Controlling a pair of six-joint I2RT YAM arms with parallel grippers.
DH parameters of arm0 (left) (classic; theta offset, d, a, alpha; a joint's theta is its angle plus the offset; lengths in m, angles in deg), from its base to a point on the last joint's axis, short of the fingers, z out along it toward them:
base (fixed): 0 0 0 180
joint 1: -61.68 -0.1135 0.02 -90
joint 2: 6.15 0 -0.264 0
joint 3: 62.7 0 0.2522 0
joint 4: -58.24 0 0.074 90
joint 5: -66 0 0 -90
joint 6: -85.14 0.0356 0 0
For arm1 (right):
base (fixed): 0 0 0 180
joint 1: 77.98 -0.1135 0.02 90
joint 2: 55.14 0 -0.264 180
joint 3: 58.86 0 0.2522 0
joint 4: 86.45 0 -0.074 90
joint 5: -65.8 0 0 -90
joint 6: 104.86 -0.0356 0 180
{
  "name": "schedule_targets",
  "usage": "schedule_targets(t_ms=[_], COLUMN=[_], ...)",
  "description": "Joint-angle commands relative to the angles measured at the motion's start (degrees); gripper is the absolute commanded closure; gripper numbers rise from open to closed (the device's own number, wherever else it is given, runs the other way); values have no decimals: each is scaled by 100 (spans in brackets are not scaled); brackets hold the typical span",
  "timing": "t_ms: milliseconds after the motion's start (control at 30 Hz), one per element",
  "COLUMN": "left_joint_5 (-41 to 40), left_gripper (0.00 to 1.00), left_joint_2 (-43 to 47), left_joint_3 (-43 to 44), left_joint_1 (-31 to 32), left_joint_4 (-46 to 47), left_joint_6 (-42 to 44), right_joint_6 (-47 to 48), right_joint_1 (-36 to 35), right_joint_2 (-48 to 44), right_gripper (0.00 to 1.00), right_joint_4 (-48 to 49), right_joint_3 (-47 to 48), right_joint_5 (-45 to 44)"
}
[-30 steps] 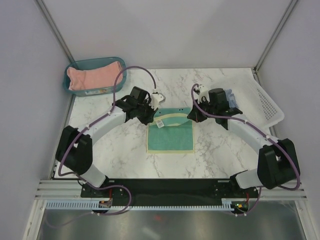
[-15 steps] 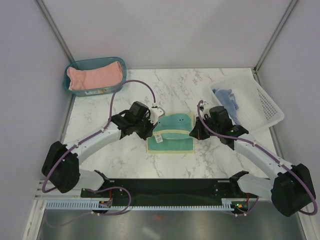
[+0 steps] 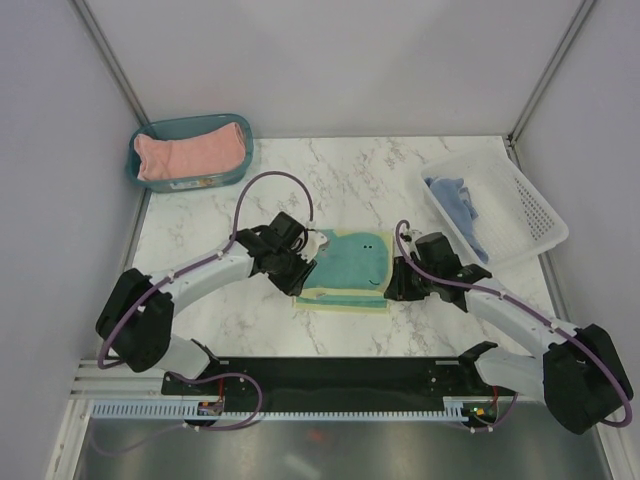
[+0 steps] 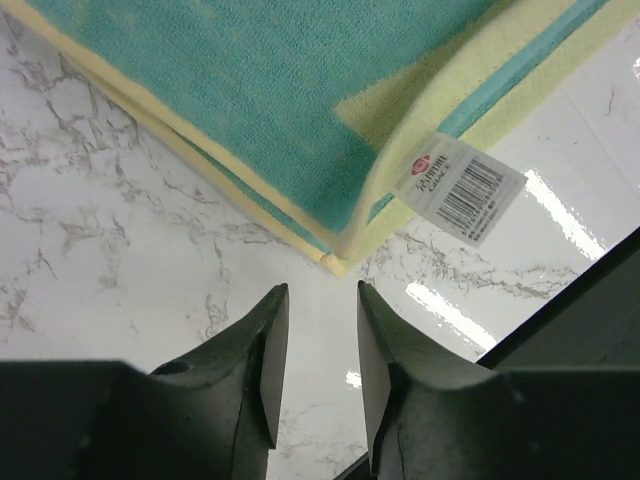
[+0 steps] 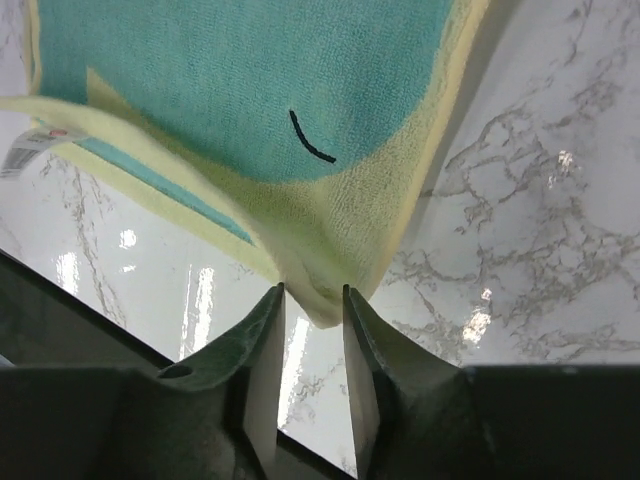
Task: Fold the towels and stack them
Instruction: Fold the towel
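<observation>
The pale yellow towel with the teal whale print [image 3: 348, 268] lies folded on the marble table [image 3: 250, 320] between my two grippers. My left gripper [image 3: 305, 270] is at its left edge, open and empty; in the left wrist view [image 4: 322, 300] the towel's corner [image 4: 335, 262] and its white barcode tag [image 4: 462, 190] lie just beyond the fingertips. My right gripper [image 3: 392, 283] is at the towel's right edge, open; in the right wrist view [image 5: 314, 300] a yellow corner [image 5: 318, 285] sits between the fingertips. The salmon-pink towel [image 3: 188, 153] lies in the bin. The light blue towel [image 3: 458, 200] lies in the basket.
The teal plastic bin [image 3: 140, 172] stands at the back left corner. The white perforated basket [image 3: 525, 215] sits tilted at the right edge. The black base plate [image 3: 330, 375] runs along the near edge.
Both grippers have drawn the towel's far edge toward the near side, folding it over so the whale face shows on top. Both arms now sit lower and closer to the bases.
</observation>
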Motion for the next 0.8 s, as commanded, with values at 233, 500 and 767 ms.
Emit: schedule_targets(t_ms=[233,500,767], left_joint_5=[-750,-186,-855], left_gripper=[57,59,52], left_joint_2=[85,-82,541], left_joint_3=[956,914,-485], left_joint_1=[9,-27,-35], left_joint_4=[-642,60,1371], left_joint_6=[-292,-1355,-2929], right_joint_6=[-418,-831,-1736], right_joint_1=[-16,-15,-16], right_joint_2=[-516,36,-50], right_gripper=[49,63,61], right_joint_4=[-806,-534,-543], right_joint_3=[860,905,651], right_joint_5=[8,-678,-1487])
